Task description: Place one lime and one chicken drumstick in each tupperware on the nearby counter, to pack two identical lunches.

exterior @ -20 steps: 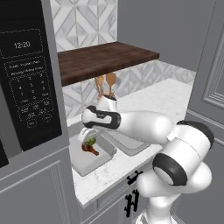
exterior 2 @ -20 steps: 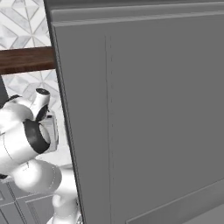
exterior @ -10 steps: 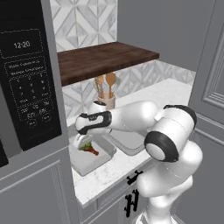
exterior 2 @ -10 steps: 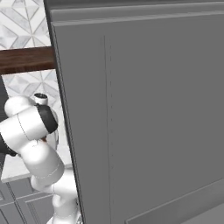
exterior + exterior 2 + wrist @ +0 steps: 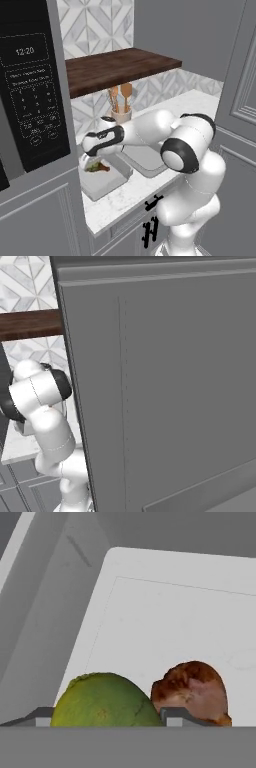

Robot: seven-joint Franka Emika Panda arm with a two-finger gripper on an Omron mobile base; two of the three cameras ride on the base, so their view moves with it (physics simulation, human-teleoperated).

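Left base view: set behind-left, looking forward and down over the counter (image 5: 196, 103). Right base view: set behind-right, mostly blocked by a close grey panel (image 5: 165, 386). Hand view: very near a tupperware (image 5: 165, 622). Shared by both base views: dark wooden shelf (image 5: 120, 67).

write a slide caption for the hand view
Tool's close look into a tupperware: a lime sits between the fingertips, with a chicken drumstick beside it.
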